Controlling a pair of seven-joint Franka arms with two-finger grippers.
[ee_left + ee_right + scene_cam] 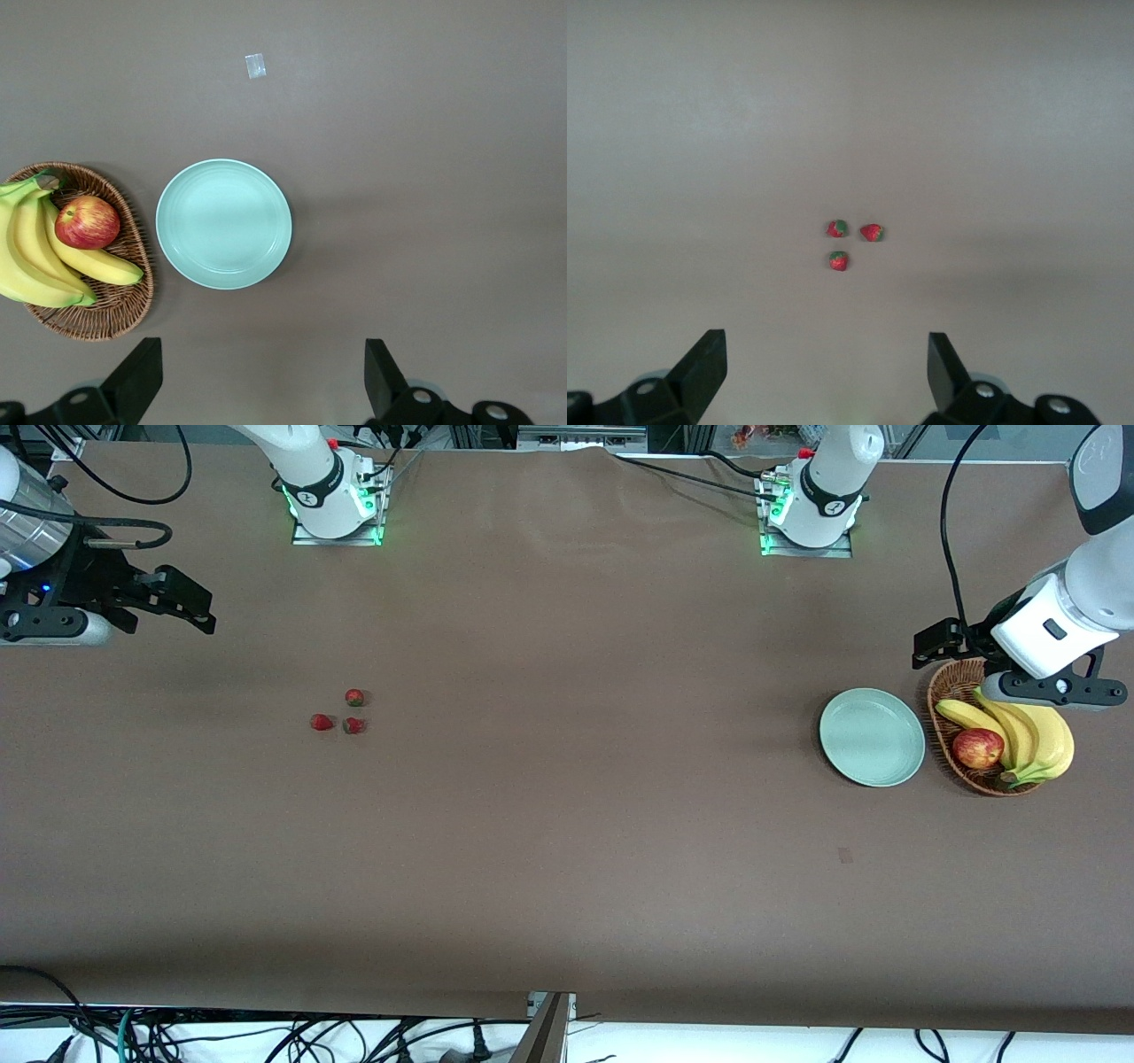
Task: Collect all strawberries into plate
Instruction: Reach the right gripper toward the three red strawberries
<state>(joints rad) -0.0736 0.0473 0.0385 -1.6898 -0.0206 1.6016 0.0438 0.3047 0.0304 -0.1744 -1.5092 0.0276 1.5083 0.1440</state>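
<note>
Brown paper covers the long table (567, 850), with both arm bases along its top edge in the front view. Toward the left arm's end sits an oval brown wicker basket (946, 691) holding a bunch of yellow bananas (1028, 735) and a red apple (978, 748). Just beside the basket, toward the table's middle, lies the round, shallow, pale mint-green plate (873, 737), with nothing on it. The left gripper (264, 382) hangs over the basket's rim and the table next to it, its black fingers (137, 376) spread wide and holding nothing. The right gripper (827, 372) waits over the right arm's end of the table, its fingers (702, 365) likewise apart and bare. Well apart from the plate, toward the right arm's end, three tiny red strawberries (344, 715) with green caps lie in a close cluster on the paper. A small pale scrap (256, 65) lies on the table near the plate.
</note>
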